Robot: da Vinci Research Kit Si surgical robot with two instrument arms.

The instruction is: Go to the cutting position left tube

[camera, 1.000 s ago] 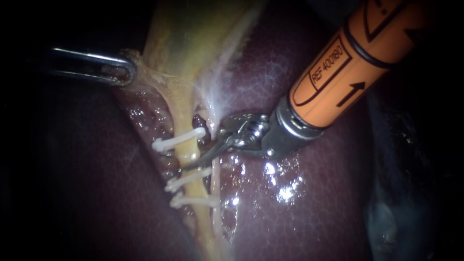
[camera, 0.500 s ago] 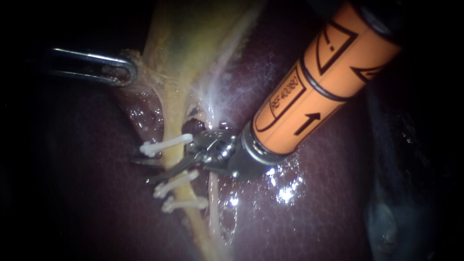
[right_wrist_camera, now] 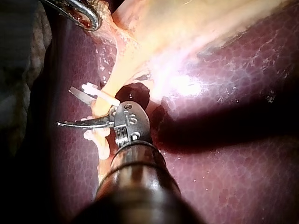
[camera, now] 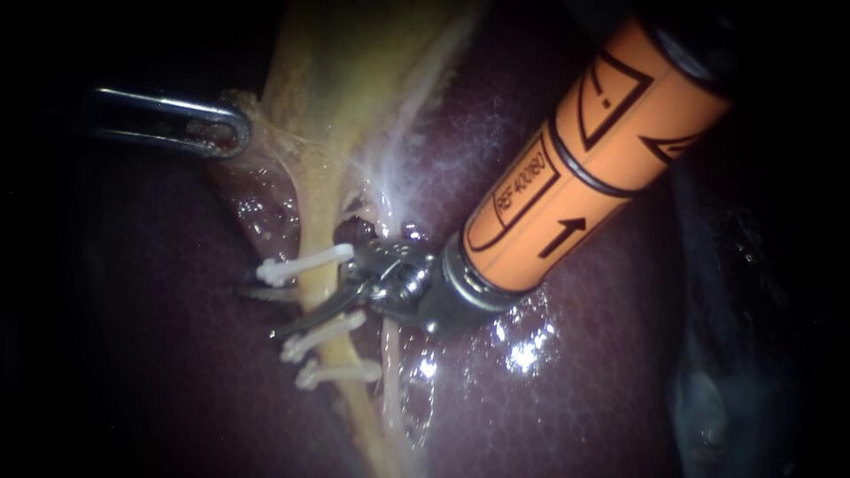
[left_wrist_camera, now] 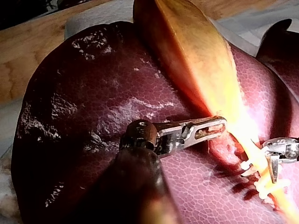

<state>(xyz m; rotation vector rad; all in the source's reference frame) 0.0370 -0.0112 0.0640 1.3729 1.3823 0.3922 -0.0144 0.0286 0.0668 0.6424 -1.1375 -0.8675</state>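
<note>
The left tube (camera: pixel 320 232) is yellow and carries three white clips: top (camera: pixel 301 264), middle (camera: pixel 320 335), lower (camera: pixel 338 373). My right instrument (camera: pixel 270 308), on an orange shaft, has its blades open astride this tube between the top and middle clips; one blade lies behind the tube, the other in front. In the right wrist view the tube (right_wrist_camera: pixel 100 108) passes between the spread blades of the right instrument (right_wrist_camera: pixel 70 108). My left instrument (camera: pixel 221 129) is shut on the gallbladder's (camera: pixel 354 71) edge, also seen in the left wrist view (left_wrist_camera: pixel 208 129). The thin pale right tube (camera: pixel 390 354) runs beside the left one.
Dark red liver (camera: pixel 575 389) lies under and around both tubes, with wet glints by the right instrument's wrist. White filmy tissue (camera: pixel 403 168) spreads above the right tube. In the left wrist view a wooden surface (left_wrist_camera: pixel 28 46) shows beyond the liver (left_wrist_camera: pixel 93 116).
My right instrument has moved left and down, and its blades now straddle the left tube between the clips. The clipped tube has shifted slightly left. The left instrument has stayed put.
</note>
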